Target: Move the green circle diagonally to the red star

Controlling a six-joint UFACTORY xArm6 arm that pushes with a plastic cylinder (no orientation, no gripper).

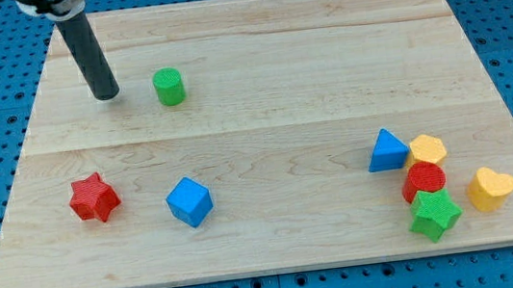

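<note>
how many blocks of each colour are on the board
green: 2, the green circle and the green star
red: 2, the red star and the red circle
blue: 2, the blue cube and the blue triangle
yellow: 2, the yellow hexagon and the yellow heart
total: 8

The rod (pixel 83 47) runs off the view's top edge — the red circle (pixel 424 179) sits just behind the green star (pixel 435 214).
</note>
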